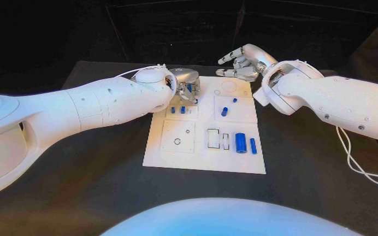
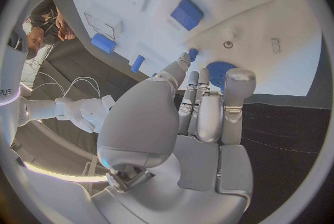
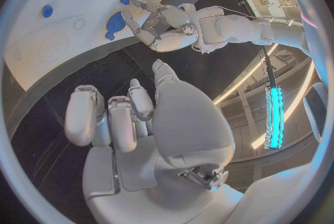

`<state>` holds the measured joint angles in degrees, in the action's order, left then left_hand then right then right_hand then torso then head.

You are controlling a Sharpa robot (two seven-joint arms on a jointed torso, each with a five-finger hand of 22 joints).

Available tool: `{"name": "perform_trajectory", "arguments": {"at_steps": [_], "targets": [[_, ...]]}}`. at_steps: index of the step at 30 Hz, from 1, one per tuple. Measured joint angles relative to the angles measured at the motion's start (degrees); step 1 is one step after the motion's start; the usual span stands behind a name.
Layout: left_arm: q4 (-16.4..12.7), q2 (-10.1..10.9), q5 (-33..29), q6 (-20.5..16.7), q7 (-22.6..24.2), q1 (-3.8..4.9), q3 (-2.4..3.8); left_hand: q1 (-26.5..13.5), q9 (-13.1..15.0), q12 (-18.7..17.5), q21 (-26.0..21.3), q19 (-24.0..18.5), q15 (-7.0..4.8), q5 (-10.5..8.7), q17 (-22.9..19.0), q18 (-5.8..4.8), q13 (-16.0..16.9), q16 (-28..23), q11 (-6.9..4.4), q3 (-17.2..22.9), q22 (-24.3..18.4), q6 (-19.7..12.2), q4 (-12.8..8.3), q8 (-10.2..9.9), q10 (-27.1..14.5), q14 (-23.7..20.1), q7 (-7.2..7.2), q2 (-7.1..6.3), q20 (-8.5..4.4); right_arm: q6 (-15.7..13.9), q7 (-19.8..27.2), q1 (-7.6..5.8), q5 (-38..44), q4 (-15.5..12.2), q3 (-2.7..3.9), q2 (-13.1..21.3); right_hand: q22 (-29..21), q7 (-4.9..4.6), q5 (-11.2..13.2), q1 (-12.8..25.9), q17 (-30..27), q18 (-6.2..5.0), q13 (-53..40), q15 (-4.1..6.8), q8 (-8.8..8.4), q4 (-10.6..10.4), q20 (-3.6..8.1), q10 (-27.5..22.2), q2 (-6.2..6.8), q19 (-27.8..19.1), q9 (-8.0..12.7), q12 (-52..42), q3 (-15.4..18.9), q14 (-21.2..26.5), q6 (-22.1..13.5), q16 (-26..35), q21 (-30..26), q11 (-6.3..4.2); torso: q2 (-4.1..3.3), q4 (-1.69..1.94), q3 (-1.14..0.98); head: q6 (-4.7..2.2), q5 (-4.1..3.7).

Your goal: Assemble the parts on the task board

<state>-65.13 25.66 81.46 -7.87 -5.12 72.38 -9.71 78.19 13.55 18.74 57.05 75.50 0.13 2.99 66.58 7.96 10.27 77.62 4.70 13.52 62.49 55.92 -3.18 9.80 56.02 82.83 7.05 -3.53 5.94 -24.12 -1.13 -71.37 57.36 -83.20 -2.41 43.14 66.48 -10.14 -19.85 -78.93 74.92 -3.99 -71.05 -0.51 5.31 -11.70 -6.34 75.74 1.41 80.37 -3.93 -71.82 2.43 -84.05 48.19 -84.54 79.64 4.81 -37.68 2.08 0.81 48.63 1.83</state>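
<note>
Left hand (image 1: 185,86) is lowered over the far left part of the task board (image 1: 206,164), its fingers (image 2: 209,107) reaching down onto a round blue gear-like part (image 2: 221,72) that sits at their tips; whether the fingers actually grip this part or merely touch it cannot be determined. Two small blue parts (image 1: 178,110) stand just beside the hand on the board, a further blue piece (image 1: 224,111) lies near the board's centre, and a large blue cylinder (image 1: 240,142) with a slimmer blue bar (image 1: 253,146) rests toward the near right edge. Right hand (image 1: 246,64) hovers beyond the board's far right corner, fingers loosely curled and apart, holding nothing. The step in hand appears to be seating or picking the round part. For a good result, keep the fingertips evenly spaced on its rim, hold it level, and press straight down without sideways drag, so that the neighbouring small parts are not knocked.
</note>
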Motion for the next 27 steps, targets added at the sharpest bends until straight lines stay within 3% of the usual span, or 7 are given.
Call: {"name": "perform_trajectory", "arguments": {"at_steps": [27], "targets": [[2.8,-2.3,0.7,3.4,-0.3,-0.65,0.16,0.0,-1.7,-2.3,0.7,0.4,-0.10,0.00,-0.6,0.02,-2.4,0.2,-0.10,1.9,1.2,1.3,0.2,-0.9,2.4,0.1,-0.09,0.00,0.00,0.4,0.0,0.01,0.0,0.2,0.00,-0.5,0.0,0.00,-0.6,-0.5,0.0,0.00,0.0,0.00,0.00,0.0,0.00,0.0,-0.45,0.0,0.0,0.0,0.0,0.0,0.0,0.0,0.0,0.00,0.03,0.05,-0.01,0.37,-0.19]]}}
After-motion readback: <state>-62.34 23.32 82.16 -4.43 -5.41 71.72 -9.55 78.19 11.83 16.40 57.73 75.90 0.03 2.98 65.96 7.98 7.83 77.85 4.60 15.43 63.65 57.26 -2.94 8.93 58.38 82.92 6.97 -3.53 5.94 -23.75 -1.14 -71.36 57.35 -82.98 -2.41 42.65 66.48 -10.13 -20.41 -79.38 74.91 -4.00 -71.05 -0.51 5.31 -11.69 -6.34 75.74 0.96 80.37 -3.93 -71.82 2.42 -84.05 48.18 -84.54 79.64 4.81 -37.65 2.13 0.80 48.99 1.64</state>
